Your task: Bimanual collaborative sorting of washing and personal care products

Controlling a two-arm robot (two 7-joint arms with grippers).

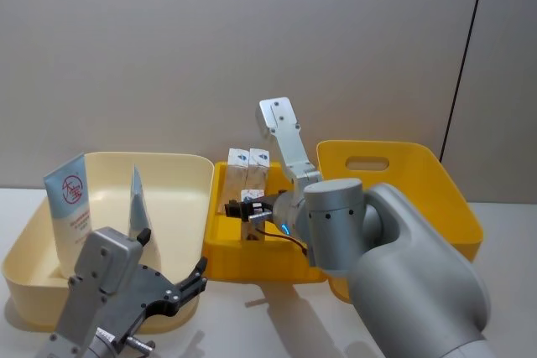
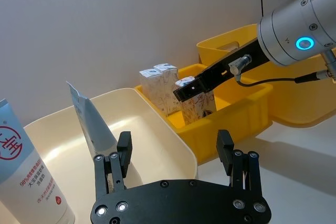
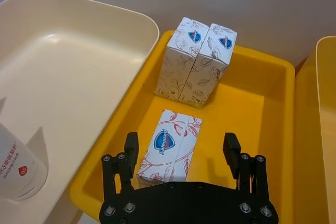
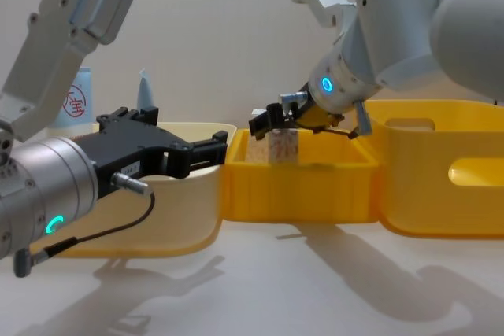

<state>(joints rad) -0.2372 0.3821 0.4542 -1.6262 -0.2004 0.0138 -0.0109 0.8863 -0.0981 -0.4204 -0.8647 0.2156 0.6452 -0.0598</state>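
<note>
Two cream cartons (image 3: 197,61) stand side by side at the back of the small yellow bin (image 3: 252,114). A third carton (image 3: 170,142) stands nearer, between the fingers of my open right gripper (image 3: 181,150), with a gap on each side. From the head, that gripper (image 1: 239,210) hovers over the same bin. Two light-blue-and-white tubes lean upright in the cream bin (image 1: 168,165). My left gripper (image 2: 175,148) is open and holds nothing, low at the cream bin's near right corner (image 1: 180,287).
A large yellow bin (image 1: 436,182) with a handle slot sits to the right of the small one. The three bins stand in a row, touching, against a plain wall. Bare tabletop (image 4: 315,273) lies in front of them.
</note>
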